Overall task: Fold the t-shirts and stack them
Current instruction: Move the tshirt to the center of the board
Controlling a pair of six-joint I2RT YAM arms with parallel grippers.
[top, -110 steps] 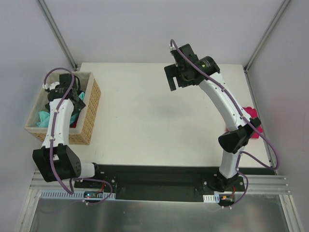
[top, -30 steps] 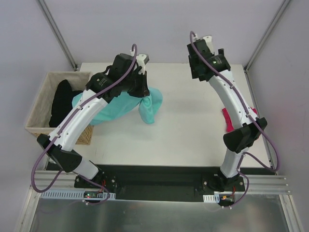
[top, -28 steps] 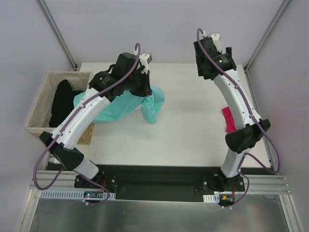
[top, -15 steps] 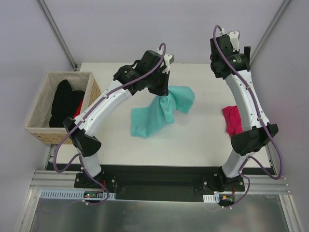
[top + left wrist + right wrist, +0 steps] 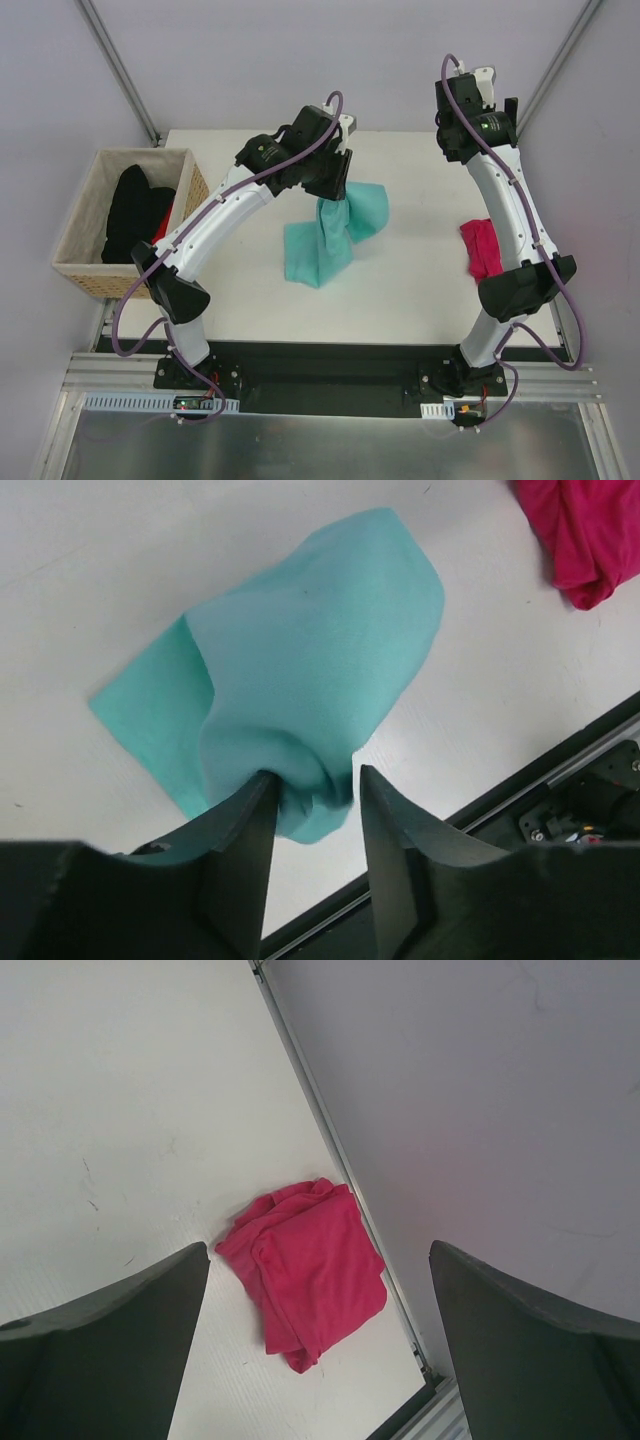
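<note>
Teal t-shirt [image 5: 335,235] — moved from basket [image 5: 190,215] to desk [image 5: 420,290].
Left hand [image 5: 317,780] parting, cloth slack between; right hand [image 5: 318,1250] apart, empty — flattening next.

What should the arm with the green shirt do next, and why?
Probably open fully and lift away. The soft teal-green cloth t-shirt is bunched between the left gripper's fingers, and its lower part already seems to rest on the white table. Dropping it there would let the arms spread it flat for folding.
</note>
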